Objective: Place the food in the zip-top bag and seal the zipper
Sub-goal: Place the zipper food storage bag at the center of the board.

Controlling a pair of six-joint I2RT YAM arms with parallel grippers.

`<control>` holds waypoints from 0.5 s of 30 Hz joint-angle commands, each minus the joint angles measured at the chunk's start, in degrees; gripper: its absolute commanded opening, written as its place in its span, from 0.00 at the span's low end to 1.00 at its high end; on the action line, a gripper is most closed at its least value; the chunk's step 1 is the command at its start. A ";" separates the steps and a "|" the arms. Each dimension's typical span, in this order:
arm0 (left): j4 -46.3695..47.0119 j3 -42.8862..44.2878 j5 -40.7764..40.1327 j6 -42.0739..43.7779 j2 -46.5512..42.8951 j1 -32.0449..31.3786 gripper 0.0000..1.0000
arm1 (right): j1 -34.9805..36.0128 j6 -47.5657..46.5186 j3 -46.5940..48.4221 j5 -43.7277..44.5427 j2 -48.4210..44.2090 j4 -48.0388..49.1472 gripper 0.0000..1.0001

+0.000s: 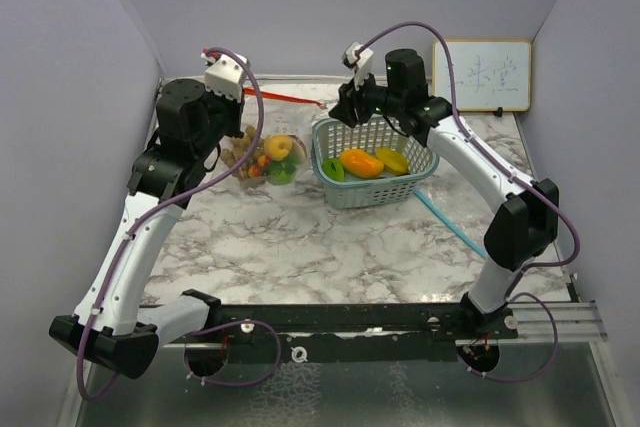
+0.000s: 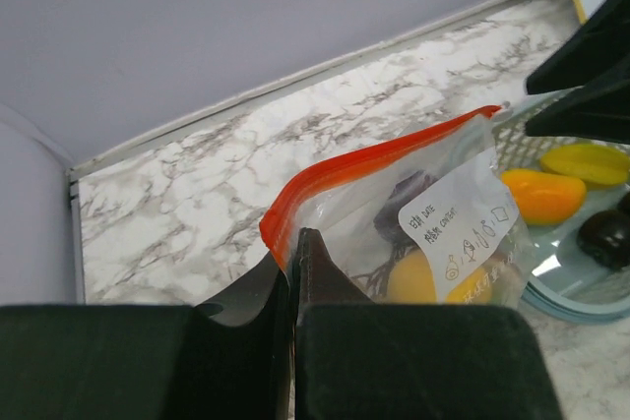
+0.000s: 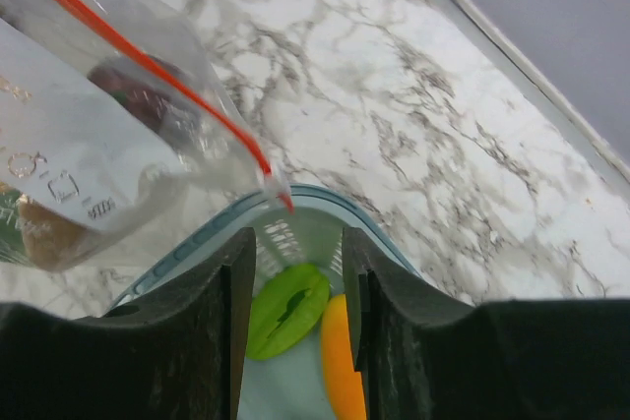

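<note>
While my left gripper [image 2: 293,248] pinches the orange zipper strip [image 2: 374,159] of the clear plastic zip-top bag [image 2: 448,228] at the end farthest from the pale teal mesh basket [image 1: 372,193], my right gripper [image 3: 297,243] hangs over the basket's far left rim, fingers spread and holding nothing. The bag's other corner lies just beyond them. Just left of the basket, the bag holds a yellow toy fruit [image 1: 279,147], brown grapes [image 1: 237,155] and a dark purple piece [image 2: 404,194]. An orange-yellow mango [image 1: 361,162], a yellow star fruit and a green piece [image 1: 336,169] lie inside the basket.
</note>
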 commanded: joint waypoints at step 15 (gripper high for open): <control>28.42 -22.07 -12.01 -14.34 -2.32 3.79 0.75 | -20.64 40.77 9.71 53.27 -1.39 -36.80 1.00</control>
